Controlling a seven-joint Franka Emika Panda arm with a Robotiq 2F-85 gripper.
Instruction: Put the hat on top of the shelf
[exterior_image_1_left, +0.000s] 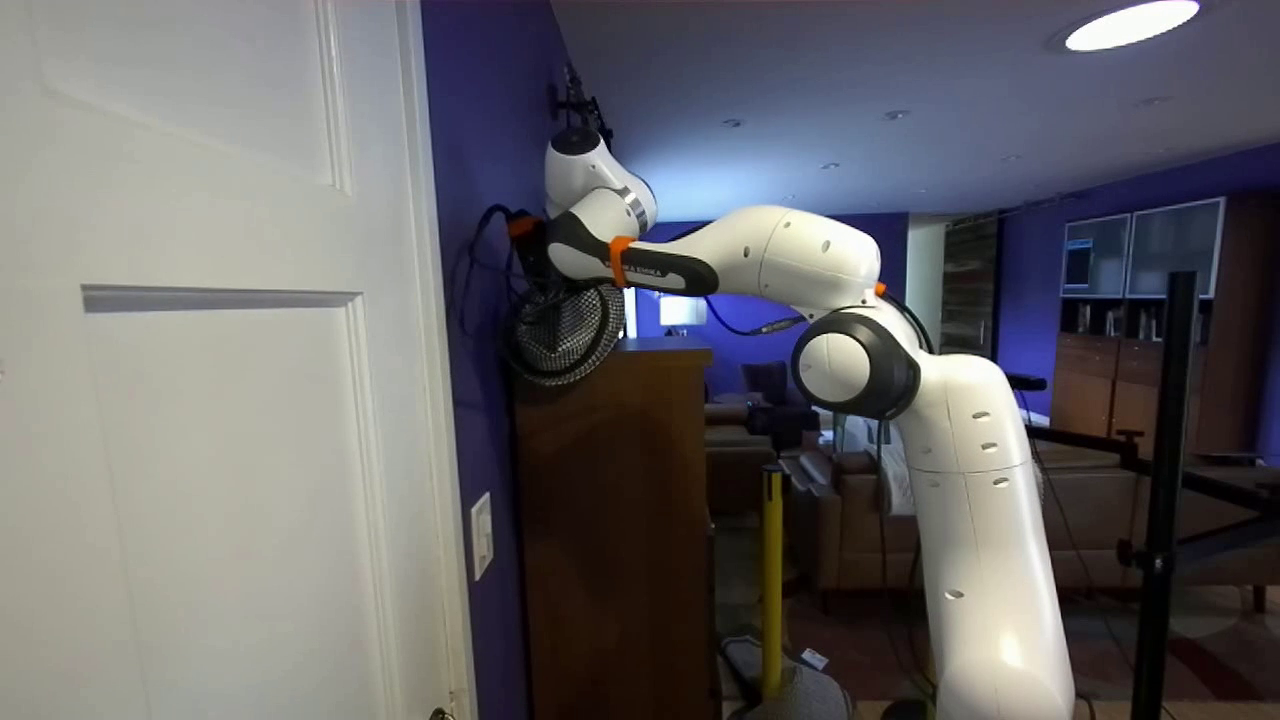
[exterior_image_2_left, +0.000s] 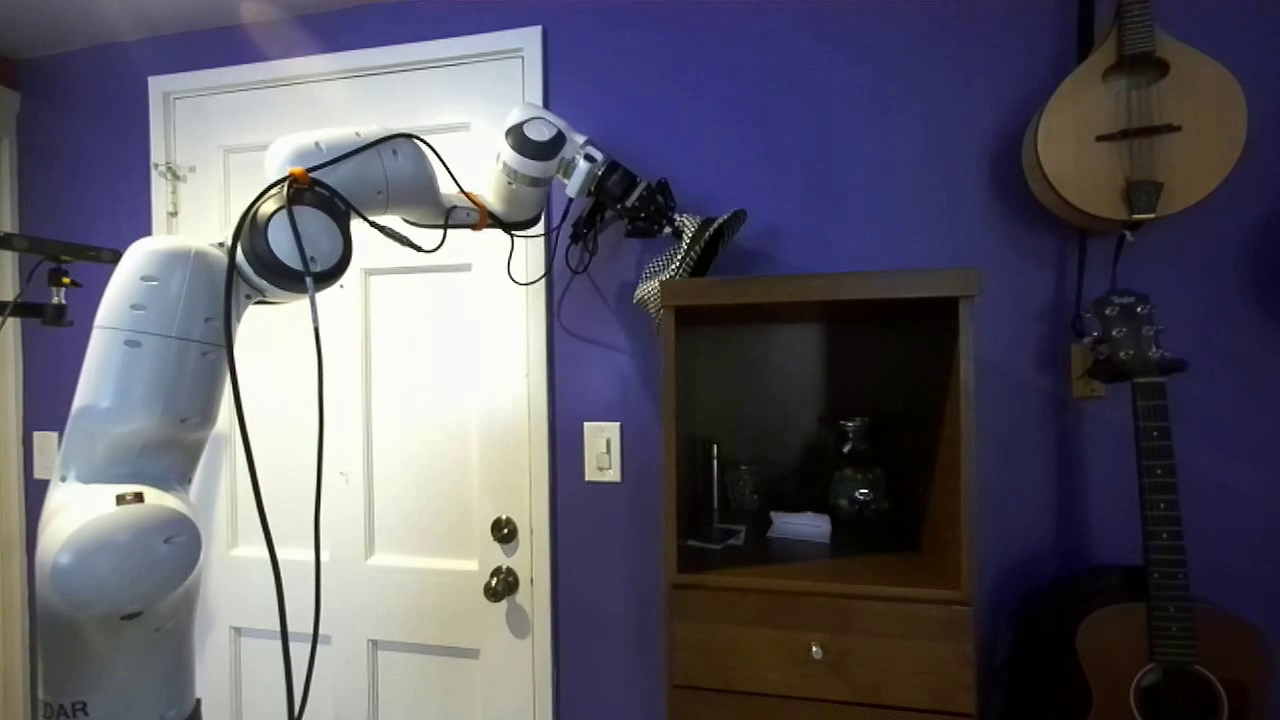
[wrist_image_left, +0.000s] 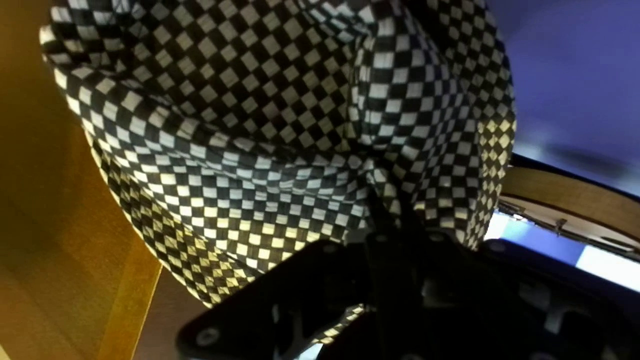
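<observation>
Shelf (exterior_image_2_left: 820, 287): brown, upright, near the white door (exterior_image_2_left: 345, 385)
Hat (exterior_image_2_left: 682, 255): checked, tilted, at the shelf top's door-side end, lower part hanging past the edge
Gripper (wrist_image_left: 392, 206): jaws drawn together, a fold of hat pinched between
Contact: whether hat touches shelf edge, hard to tell from these views

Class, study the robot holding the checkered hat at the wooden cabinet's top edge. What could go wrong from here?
Falling: the checkered hat tilts, part of it hanging past the side of the wooden cabinet and below its top, so releasing now might drop it.
Catching: moved further inward, that low part could snag on the edge.
Dragging: the gripper pinches a crumpled fold, which may cling on release.
</observation>
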